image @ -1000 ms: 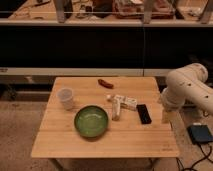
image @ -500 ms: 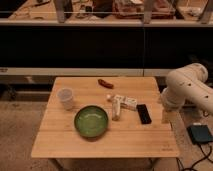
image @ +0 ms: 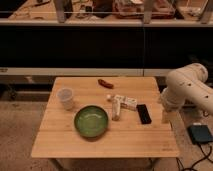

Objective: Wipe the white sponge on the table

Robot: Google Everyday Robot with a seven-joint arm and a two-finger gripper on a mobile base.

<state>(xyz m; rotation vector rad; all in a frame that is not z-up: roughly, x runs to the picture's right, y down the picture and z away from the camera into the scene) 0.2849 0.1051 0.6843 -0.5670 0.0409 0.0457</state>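
Observation:
The white sponge (image: pixel 116 108) is a small cream oblong block lying near the middle of the light-wood table (image: pixel 60 142), just right of a green bowl. My gripper (image: pixel 165 117) hangs off the white arm at the table's right edge, well to the right of the sponge and apart from it. It is open and holds nothing.
A green bowl (image: pixel 91 120) sits front of centre, and a translucent white cup (image: pixel 65 98) stands to the left. A white printed packet (image: pixel 128 102) and a black flat object (image: pixel 144 113) lie right of the sponge. A red item (image: pixel 105 83) lies at the back. A dark pad (image: pixel 201 133) is on the floor.

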